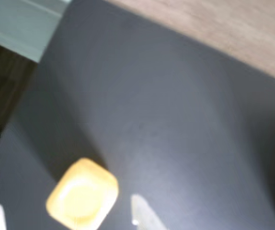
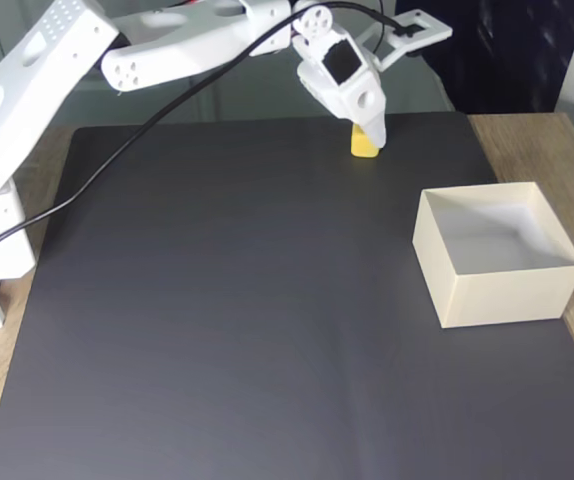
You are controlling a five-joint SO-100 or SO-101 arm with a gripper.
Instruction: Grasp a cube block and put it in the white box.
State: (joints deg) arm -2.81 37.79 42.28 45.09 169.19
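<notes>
Cube (image 2: pixel 364 143): yellow, rounded edges, on the dark mat (image 2: pixel 247 300) near its far edge, in fixed view.
Tool (image 2: pixel 372 133): white, reaching over the far side of the mat, tip down at the cube, overlapping its top in fixed view.
Cube vs tool: in wrist view cube (image 1: pixel 82 194) sits between two pale fingertips (image 1: pixel 142 213), closer to the right one at the frame's bottom; clear gap of mat to the left tip.
Tool state: spread wide around the cube; contact with either tip not discernible.
Box (image 2: pixel 497 290): cream-white, open top, on the right part of the mat, well apart from cube and tool.
Bench (image 2: pixel 527 140): light wood, showing past the mat's edges.
</notes>
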